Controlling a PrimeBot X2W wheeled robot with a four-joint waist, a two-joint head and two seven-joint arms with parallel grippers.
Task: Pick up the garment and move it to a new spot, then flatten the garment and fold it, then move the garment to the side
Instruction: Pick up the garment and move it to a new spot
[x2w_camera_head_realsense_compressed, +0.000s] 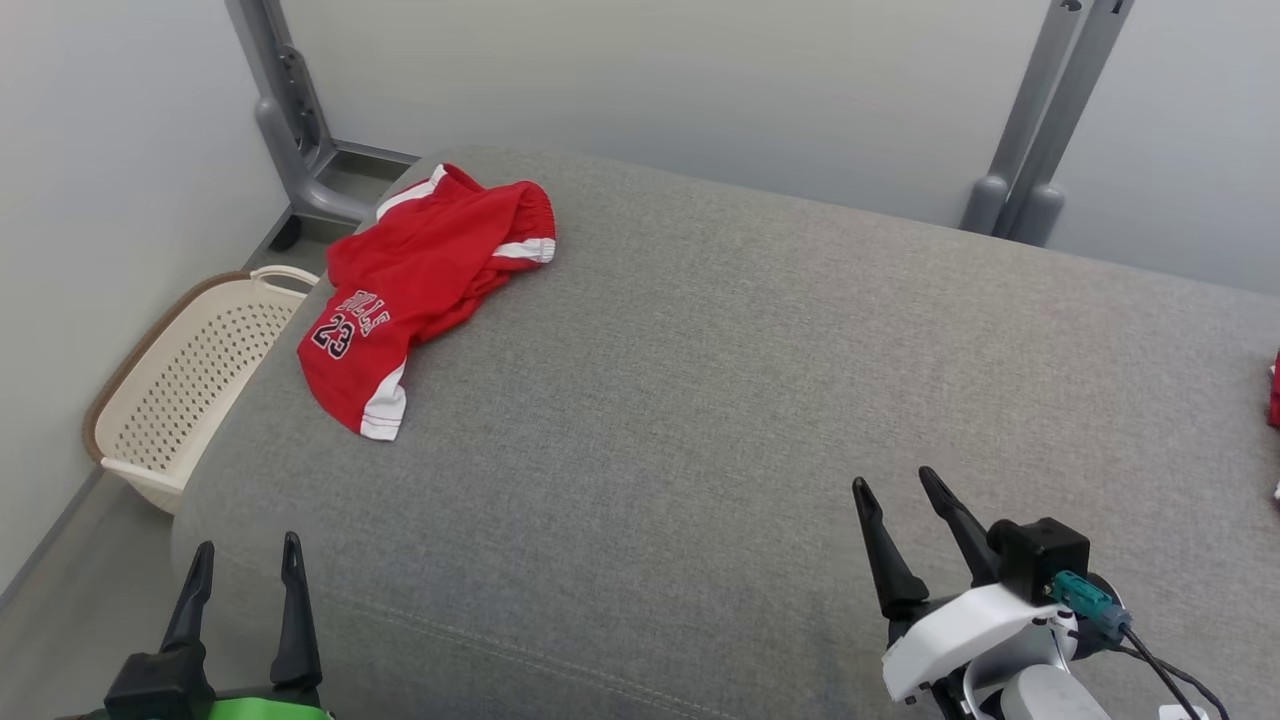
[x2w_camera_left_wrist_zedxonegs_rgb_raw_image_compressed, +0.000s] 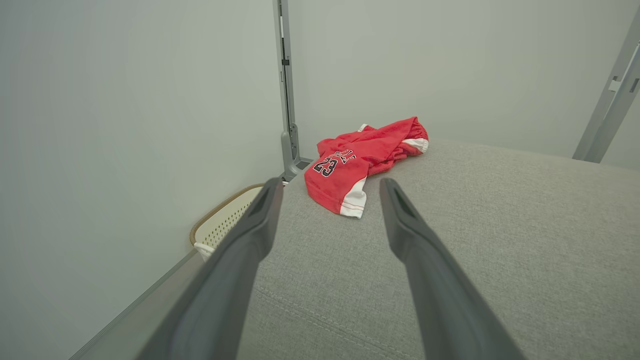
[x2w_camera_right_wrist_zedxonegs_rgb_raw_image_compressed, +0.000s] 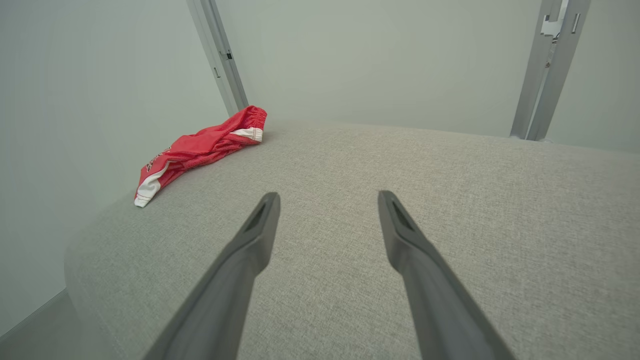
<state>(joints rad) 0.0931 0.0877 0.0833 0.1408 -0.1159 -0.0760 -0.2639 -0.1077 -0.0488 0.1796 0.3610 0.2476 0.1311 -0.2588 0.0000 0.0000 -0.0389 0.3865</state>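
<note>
The garment (x2w_camera_head_realsense_compressed: 420, 280) is a pair of red shorts with white trim and the number 23, lying crumpled at the far left corner of the grey cushioned surface (x2w_camera_head_realsense_compressed: 720, 400). My left gripper (x2w_camera_head_realsense_compressed: 247, 553) stands open at the near left edge, well short of the shorts, with nothing between its fingers. My right gripper (x2w_camera_head_realsense_compressed: 893, 483) is open over the near right of the surface, also empty. Ahead of my left gripper (x2w_camera_left_wrist_zedxonegs_rgb_raw_image_compressed: 331, 186) in its wrist view lie the shorts (x2w_camera_left_wrist_zedxonegs_rgb_raw_image_compressed: 362, 157). In the right wrist view the shorts (x2w_camera_right_wrist_zedxonegs_rgb_raw_image_compressed: 200, 147) lie far off to the left of my right gripper (x2w_camera_right_wrist_zedxonegs_rgb_raw_image_compressed: 328, 198).
A cream perforated basket (x2w_camera_head_realsense_compressed: 190, 375) sits on the floor to the left of the surface. Grey metal posts (x2w_camera_head_realsense_compressed: 295, 120) (x2w_camera_head_realsense_compressed: 1050, 110) stand against the back wall. A bit of red cloth (x2w_camera_head_realsense_compressed: 1274, 390) shows at the right edge.
</note>
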